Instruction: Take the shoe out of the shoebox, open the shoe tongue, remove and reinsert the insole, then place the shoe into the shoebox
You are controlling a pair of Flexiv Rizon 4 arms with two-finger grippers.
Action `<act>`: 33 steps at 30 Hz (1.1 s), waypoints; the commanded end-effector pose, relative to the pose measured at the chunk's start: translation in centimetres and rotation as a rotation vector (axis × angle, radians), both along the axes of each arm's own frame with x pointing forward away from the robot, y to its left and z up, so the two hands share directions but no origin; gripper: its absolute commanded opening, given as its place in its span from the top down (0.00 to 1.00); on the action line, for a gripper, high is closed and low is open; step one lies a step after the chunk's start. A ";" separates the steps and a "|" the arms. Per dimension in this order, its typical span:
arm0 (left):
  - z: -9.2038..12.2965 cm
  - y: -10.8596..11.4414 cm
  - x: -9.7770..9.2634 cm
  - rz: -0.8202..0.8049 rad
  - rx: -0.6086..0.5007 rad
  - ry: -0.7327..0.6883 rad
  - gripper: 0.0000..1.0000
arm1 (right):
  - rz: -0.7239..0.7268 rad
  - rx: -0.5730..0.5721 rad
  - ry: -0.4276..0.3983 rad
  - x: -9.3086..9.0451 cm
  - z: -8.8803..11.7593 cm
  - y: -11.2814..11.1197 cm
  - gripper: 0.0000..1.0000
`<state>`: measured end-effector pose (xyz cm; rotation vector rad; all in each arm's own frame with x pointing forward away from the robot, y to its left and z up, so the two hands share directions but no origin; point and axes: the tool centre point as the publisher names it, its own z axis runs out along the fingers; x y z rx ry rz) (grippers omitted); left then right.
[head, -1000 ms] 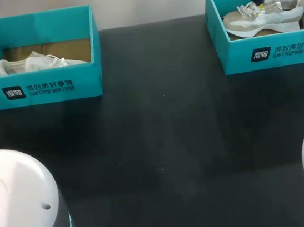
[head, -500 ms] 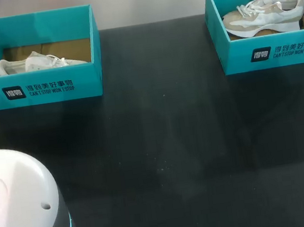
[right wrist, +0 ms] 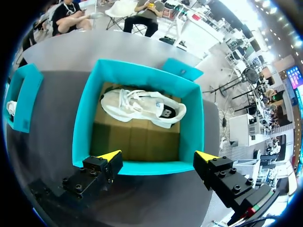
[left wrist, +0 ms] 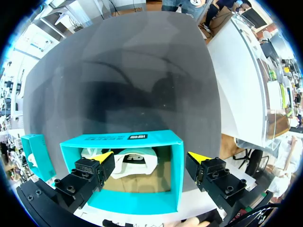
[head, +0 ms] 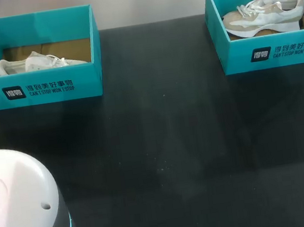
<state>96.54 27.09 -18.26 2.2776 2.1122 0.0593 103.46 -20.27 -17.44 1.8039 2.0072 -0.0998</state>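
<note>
Black table (head: 162, 146): white shoe (head: 41, 62) (head: 265, 14) in each teal shoebox (head: 48, 89) (head: 273, 53), both grippers (left wrist: 150, 156) (right wrist: 158, 155) spread apart, empty.

Print on left shoebox (head: 89, 83), right shoebox (head: 235, 57)

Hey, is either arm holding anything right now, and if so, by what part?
Nothing is held. The right gripper hangs open above the shoebox, with the shoe lying inside, clear of its fingers. The left gripper is open too.
</note>
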 end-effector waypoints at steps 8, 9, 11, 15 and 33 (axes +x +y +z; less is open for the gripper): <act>0.0 0.0 0.0 -0.001 0.002 0.000 0.00 | -0.056 0.026 0.022 4.8 -4.7 -3.6 0.00; 0.0 0.0 0.0 -0.001 0.002 0.000 0.00 | -0.070 0.026 0.036 5.1 -5.4 -4.2 0.00; 0.0 0.0 0.0 -0.001 0.002 0.000 0.00 | -0.070 0.026 0.036 5.1 -5.4 -4.2 0.00; 0.0 0.0 0.0 -0.001 0.002 0.000 0.00 | -0.070 0.026 0.036 5.1 -5.4 -4.2 0.00; 0.0 0.0 0.0 -0.001 0.002 0.000 0.00 | -0.093 0.067 0.021 8.1 -7.1 -6.3 0.00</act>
